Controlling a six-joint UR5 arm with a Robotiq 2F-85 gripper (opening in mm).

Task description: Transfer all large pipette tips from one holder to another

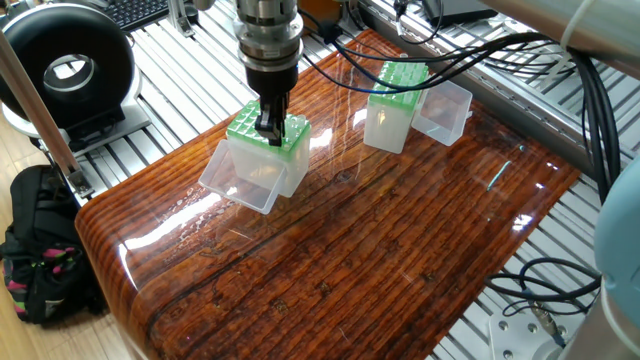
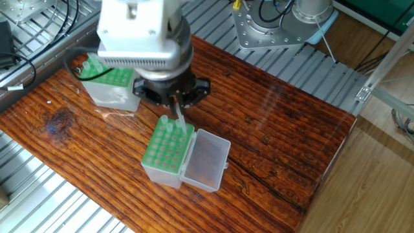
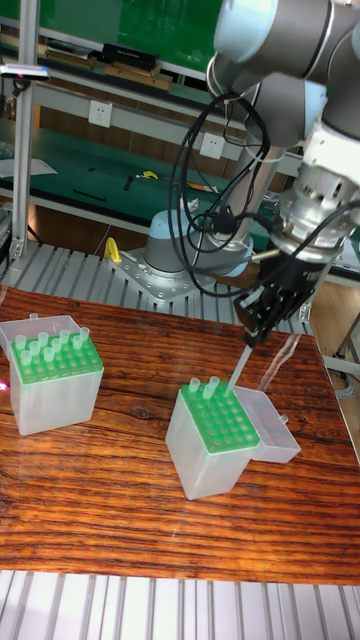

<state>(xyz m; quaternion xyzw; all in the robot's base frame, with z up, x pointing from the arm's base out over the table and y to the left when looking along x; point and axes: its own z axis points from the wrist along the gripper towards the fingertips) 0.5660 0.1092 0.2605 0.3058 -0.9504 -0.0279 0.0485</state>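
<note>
My gripper (image 3: 262,322) is shut on one large pipette tip (image 3: 240,365), a slim clear tube that hangs tilted just above the back edge of the green-topped holder (image 3: 215,430) with the open clear lid (image 3: 272,428). Two more tips (image 3: 205,386) stand in that holder's back row. From the other fixed view, the held tip (image 2: 180,122) points down at this holder (image 2: 165,150) below the gripper (image 2: 176,103). The second green-topped holder (image 3: 52,365) stands to the left with several tips in it. In one fixed view the gripper (image 1: 268,126) hides the held tip.
The wooden table top (image 1: 380,250) is ringed by aluminium slats (image 2: 39,194). A black ring-shaped device (image 1: 65,65) and a backpack (image 1: 40,260) sit beyond its left end. The arm's base (image 2: 278,22) and cables (image 1: 470,55) lie behind the holders.
</note>
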